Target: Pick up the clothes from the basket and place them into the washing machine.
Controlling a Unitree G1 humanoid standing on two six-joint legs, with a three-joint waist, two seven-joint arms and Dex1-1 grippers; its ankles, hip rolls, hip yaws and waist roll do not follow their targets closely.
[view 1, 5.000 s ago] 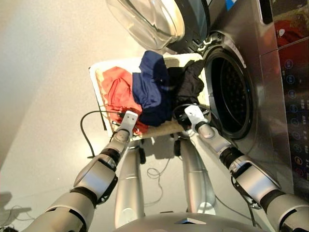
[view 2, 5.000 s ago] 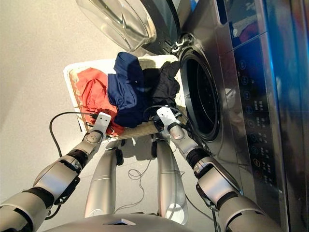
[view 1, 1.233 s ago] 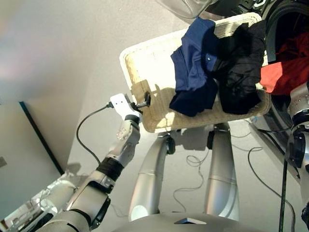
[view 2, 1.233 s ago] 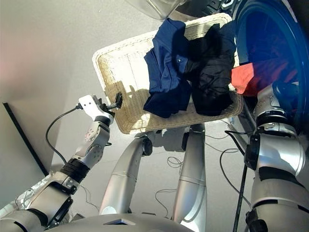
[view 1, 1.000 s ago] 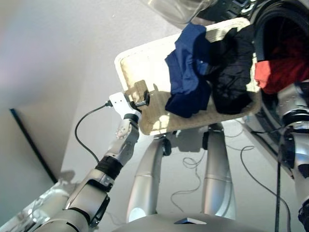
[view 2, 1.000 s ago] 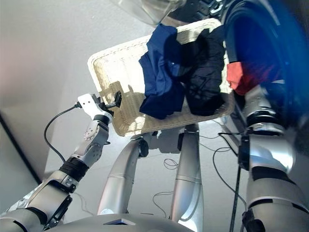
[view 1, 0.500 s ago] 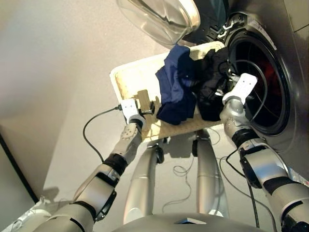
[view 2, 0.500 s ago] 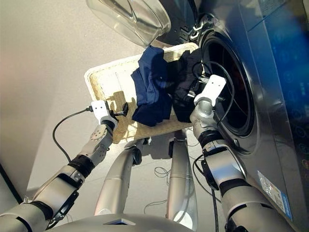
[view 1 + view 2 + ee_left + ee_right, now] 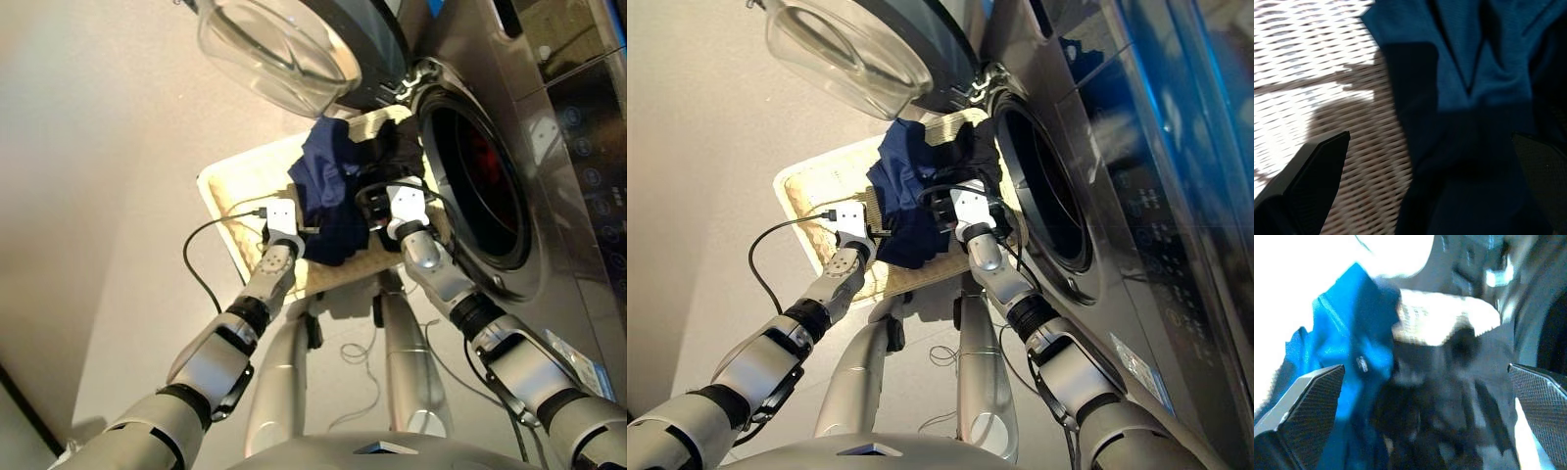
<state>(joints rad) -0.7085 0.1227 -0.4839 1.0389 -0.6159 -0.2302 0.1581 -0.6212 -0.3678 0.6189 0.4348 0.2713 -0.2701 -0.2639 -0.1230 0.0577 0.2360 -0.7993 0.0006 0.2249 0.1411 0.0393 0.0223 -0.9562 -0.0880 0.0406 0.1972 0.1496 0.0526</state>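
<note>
The cream woven basket [image 9: 238, 188] sits to the left of the washing machine [image 9: 549, 186] and its open drum mouth [image 9: 477, 186]. A navy garment [image 9: 326, 181] and a black garment [image 9: 390, 152] lie heaped at the basket's drum-side end. Deep in the drum shows a reddish patch, the orange-red garment [image 9: 485, 147]. My left gripper [image 9: 306, 231] hovers open at the navy garment's near edge [image 9: 1469, 73], its fingers wide apart over wicker and cloth. Just above the black garment [image 9: 1449, 396], my right gripper [image 9: 374, 198] is open and holds nothing.
The glass porthole door [image 9: 279, 49] hangs open above the basket's far end. A black cable [image 9: 201, 274] loops from my left wrist over the floor. Thin cords trail on the floor between the legs. The machine's control panel [image 9: 598, 147] runs along the right.
The camera swung back toward the machine. My right arm came out of the drum without the orange-red garment and now sits over the black one. My left gripper moved from the basket's rim to the navy garment.
</note>
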